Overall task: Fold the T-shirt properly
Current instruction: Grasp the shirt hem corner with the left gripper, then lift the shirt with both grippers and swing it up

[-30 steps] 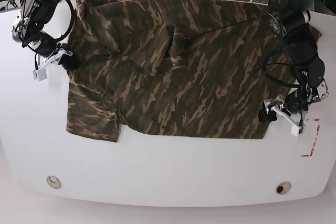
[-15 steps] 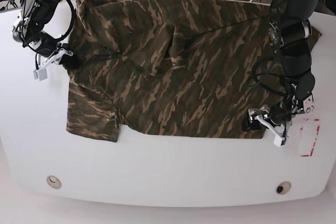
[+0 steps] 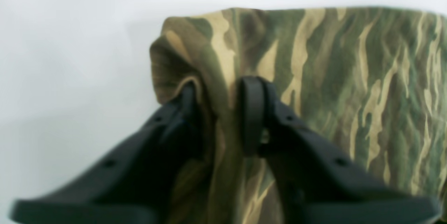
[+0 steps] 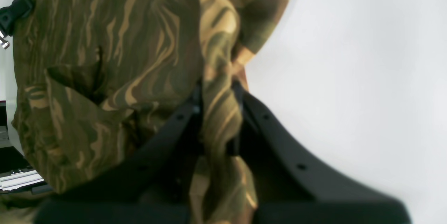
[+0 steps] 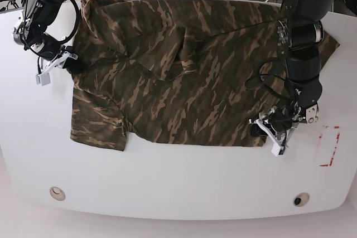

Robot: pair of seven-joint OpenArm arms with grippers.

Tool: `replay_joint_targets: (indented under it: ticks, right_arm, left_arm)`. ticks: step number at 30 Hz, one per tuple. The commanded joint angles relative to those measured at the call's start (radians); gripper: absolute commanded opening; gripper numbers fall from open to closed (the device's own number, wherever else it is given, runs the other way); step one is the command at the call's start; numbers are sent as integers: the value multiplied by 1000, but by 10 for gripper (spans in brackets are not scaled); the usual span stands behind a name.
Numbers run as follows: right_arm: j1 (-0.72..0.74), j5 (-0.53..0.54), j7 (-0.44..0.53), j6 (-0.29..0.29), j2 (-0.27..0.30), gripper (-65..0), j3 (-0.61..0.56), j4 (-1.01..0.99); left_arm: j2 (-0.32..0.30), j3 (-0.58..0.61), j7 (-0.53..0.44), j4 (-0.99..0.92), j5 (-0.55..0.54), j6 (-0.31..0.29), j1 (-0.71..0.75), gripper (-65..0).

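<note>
Both jaws pinch T-shirt point(image 5: 184, 71) edges.

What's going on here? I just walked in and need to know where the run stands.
A two-armed robot is folding a camouflage T-shirt spread on a white table. The right gripper is shut on cloth at the shirt's edge by a sleeve. The left gripper pinches a bunched corner of the hem at the opposite side. No fold has been made yet.
</note>
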Motion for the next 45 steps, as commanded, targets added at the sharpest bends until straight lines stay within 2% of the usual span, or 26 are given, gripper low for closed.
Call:
replay_joint_targets:
  ticks: [1,2,8,11,16,22,25,29,34,41,45]
  right_arm:
    - [23,22,17,2,21,-650,2,19]
    - [24,22,17,2,21,-650,2,19]
    - [58,22,15,2,35,-650,-21,21]
    - [86,22,18,2,79,-650,-83,23]
    - [161,22,20,2,110,-650,-145,23]
    - [279,20,15,2,124,-650,-172,16]
    - [359,20,15,2,173,-650,-260,15]
    - [460,20,15,2,194,-650,-347,15]
    - [600,20,15,2,242,-650,-446,-19]
    - [868,25,11,2,319,-650,-577,-128]
    - [1043,25,-5,2,355,-650,-654,-186]
  left_arm:
    - [-5,20,-21,6,15,-5,-20,-612]
    - [-8,22,-19,6,18,-5,-20,-650]
    - [-54,17,-19,72,14,-7,-18,-650]
    - [-67,16,-18,153,12,-7,22,-650]
    - [-71,-24,-13,303,15,-8,68,-650]
    - [-71,-89,84,458,14,-11,71,-650]
    - [-70,-115,128,569,14,-11,69,-650]
    - [-70,-124,179,696,14,-11,68,-650]
    - [-70,-162,194,819,15,-7,54,-650]
    - [-73,-233,285,962,20,-5,-78,-649]
    - [-114,-245,346,1018,20,-5,-201,-647]
